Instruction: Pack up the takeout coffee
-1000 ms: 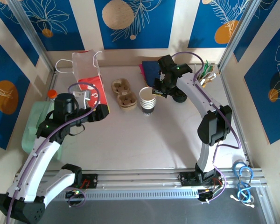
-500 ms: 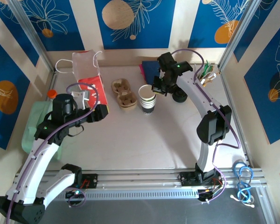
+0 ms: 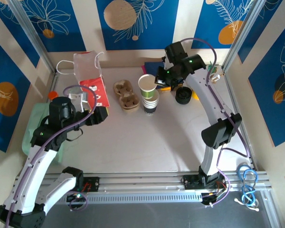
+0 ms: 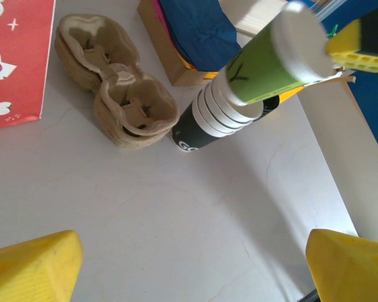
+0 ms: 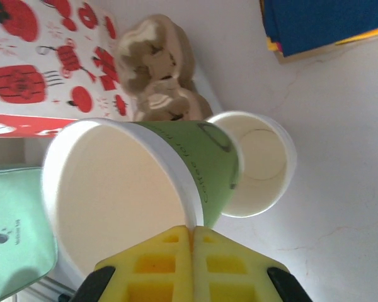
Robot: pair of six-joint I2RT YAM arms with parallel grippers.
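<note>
While my right claw [image 5: 192, 230] is clamped on the green cup [image 5: 205, 157] at its rim, that cup's base is at the mouth of the white cup [image 4: 205, 121]. I see the white cup standing at far centre, just right of the carrier [image 3: 125, 94]. My left claw [image 4: 189, 269] gapes wide.

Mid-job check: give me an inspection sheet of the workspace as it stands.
Surface: pale table, no spills seen.
Job's things: green cup held tilted, its base at the mouth of the stacked cups, which stand upright beside the cup carrier.
Clutter: black lid, red printed bag, green pouch, blue napkin pile.
Grippers: right gripper shut on the green cup's rim; left gripper open, holding nothing.
Cables: purple cables loop along both arms; blue coil off the table's near right corner.
Surroundings: blue leaf-print panels, metal frame posts.
</note>
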